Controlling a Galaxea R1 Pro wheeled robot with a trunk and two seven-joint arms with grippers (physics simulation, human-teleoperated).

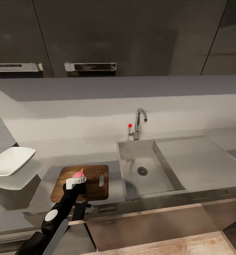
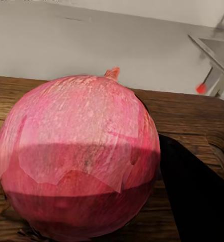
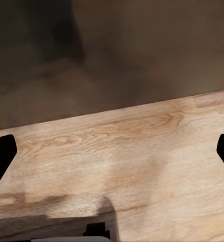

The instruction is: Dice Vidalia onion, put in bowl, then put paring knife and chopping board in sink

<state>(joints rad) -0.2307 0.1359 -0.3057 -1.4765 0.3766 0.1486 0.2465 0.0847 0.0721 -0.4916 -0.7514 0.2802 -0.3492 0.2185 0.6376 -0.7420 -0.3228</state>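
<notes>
Onion front and centre, pink and papery, pinched between the dark fingers of the left gripper. From the head view that gripper sits over the board, with the onion's pink top poking up above the white wrist piece. Through the left wrist camera, brown wood grain lies right under the onion; whether it touches the board or hangs just above, I cannot tell. The board lies on the countertop, just beside the sink, its handle slot at the end nearer the basin. The sink has a round drain in its floor and a chrome tap behind, with a little red knob next to it. Off toward the left arm's side, well apart from the board, the white bowl rests on the counter. The right gripper hangs with its fingertips spread wide, nothing between them, pointing at pale wooden floor.
</notes>
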